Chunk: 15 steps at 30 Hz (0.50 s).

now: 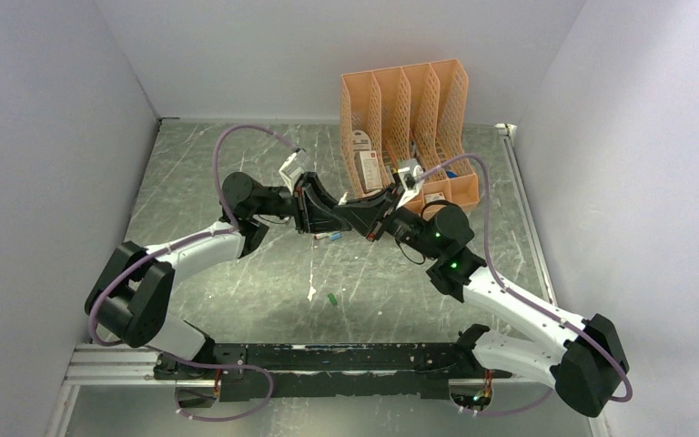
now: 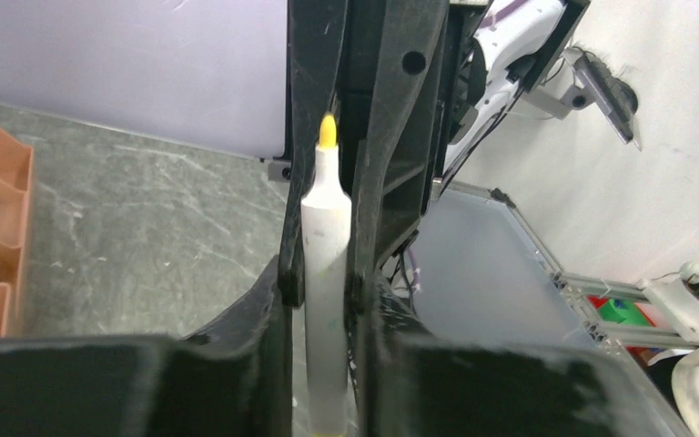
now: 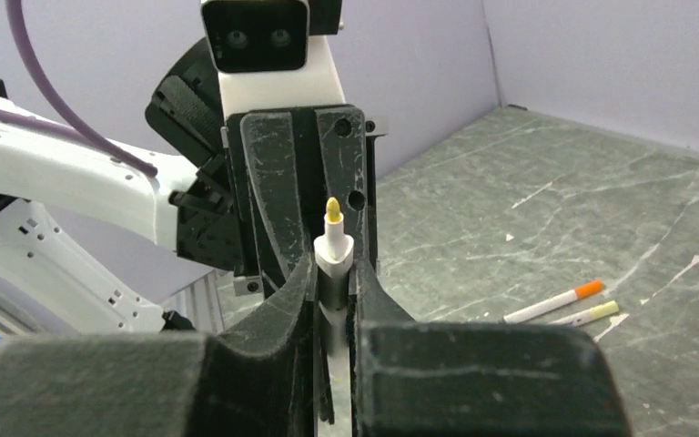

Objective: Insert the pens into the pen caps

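Observation:
One slim white pen (image 2: 326, 264) with a small yellow tip (image 2: 327, 133) is held in the air between my two grippers, which meet nose to nose over the table's middle. My left gripper (image 2: 326, 350) is shut on its barrel. From the opposite side, my right gripper (image 3: 334, 273) is shut on the same pen (image 3: 334, 244). In the top view the left gripper (image 1: 326, 219) and right gripper (image 1: 379, 221) hide most of the pen. A green pen cap (image 1: 332, 298) lies on the table nearer the bases.
An orange-ended pen (image 3: 551, 305) and a yellow-ended one (image 3: 592, 315) lie together on the table. The peach lattice organiser (image 1: 410, 114) stands at the back, just behind the grippers. A small white piece (image 1: 312, 293) lies beside the green cap. Grey walls close in three sides.

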Tool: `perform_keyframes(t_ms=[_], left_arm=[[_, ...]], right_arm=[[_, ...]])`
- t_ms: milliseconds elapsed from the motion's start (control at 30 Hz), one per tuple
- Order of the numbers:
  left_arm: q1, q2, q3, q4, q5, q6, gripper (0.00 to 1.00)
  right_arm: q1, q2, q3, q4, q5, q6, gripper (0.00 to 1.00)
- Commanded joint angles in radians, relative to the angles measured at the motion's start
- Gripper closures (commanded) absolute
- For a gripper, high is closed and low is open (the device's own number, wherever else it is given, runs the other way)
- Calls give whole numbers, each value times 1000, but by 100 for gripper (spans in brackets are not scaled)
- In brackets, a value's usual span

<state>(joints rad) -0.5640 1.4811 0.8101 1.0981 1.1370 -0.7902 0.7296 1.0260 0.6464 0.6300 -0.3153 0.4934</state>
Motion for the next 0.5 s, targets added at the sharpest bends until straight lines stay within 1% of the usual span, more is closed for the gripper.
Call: perform_keyframes(t_ms=[0, 67, 133, 200, 267, 367, 467], left_arm=[[-24, -32, 2, -39, -13, 53, 93], [-21, -42, -1, -70, -21, 82, 93], [-11, -47, -7, -94, -29, 104, 93], [4, -47, -22, -73, -37, 93, 93], [23, -42, -43, -9, -37, 51, 93], [42, -31, -65, 90, -28, -8, 93], [55, -27, -78, 126, -26, -27, 93]], right_arm=[[14, -10, 19, 15, 64, -25, 93], [14, -29, 11, 15, 88, -24, 77], [13, -53, 2, 4, 119, -26, 69], [14, -79, -9, -13, 163, -30, 65], [14, -106, -24, -30, 213, -32, 61], [14, -143, -47, -63, 266, -32, 58], [13, -171, -63, -113, 311, -41, 56]])
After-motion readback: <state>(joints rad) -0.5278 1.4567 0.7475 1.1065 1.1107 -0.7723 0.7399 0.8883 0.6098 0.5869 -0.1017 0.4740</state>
